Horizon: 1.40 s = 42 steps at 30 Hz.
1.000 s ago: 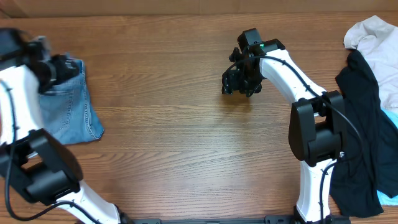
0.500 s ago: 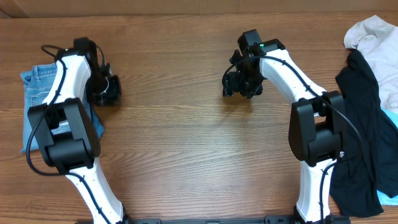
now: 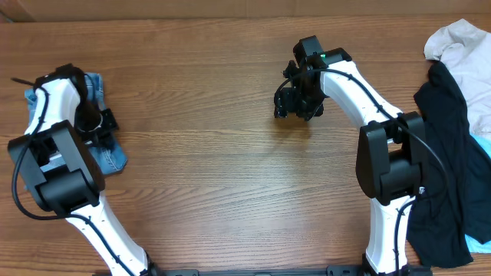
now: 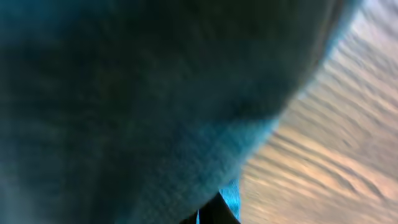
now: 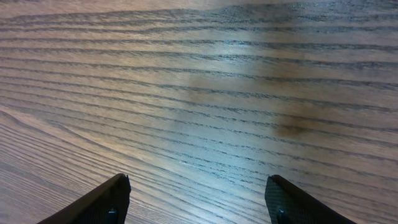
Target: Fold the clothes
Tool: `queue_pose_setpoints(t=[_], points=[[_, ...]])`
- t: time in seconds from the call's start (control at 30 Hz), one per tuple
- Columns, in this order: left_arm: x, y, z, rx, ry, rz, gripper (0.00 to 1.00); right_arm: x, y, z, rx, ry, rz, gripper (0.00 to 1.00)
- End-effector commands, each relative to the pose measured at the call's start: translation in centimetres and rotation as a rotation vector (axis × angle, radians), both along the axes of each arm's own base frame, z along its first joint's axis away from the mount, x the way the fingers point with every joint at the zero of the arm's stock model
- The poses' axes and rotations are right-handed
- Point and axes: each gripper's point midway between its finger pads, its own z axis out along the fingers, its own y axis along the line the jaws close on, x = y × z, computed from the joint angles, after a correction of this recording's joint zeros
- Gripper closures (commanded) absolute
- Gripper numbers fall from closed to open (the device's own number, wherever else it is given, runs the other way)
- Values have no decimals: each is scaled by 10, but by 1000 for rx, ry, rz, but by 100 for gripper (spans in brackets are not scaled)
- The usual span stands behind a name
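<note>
Back over the jeans, long axis near-to-far, swung the left pincer, grip unclear; right pincer idle

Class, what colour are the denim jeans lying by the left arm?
Light blue. The jeans show best in the overhead view; the left wrist view is blurred.

One pair of jeans, one black garment and one off-white cloth on one table.
</note>
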Motion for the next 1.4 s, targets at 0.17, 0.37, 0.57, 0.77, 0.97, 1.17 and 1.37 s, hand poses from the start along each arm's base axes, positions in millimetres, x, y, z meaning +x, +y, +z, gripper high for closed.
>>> queue_pose_setpoints(t=[0.17,0.37,0.57,0.77,0.97,1.17,1.37], points=[[3,37,1,119,-31,57,96,11,1,21,19,-66,-5,27],[9,52,11,196,-44,55,95,11,1,22,20,-68,-5,27],[19,64,25,248,-70,49,92,13,2,22,23,-77,-5,27],[26,64,38,243,-91,50,85,16,2,23,26,-88,-5,27],[43,40,51,165,-142,15,90,30,2,25,39,-141,-14,25],[77,-11,85,126,-242,-100,86,57,-19,31,47,-225,-67,0],[121,-83,123,99,-396,-260,32,93,-59,56,59,-325,-157,0]])
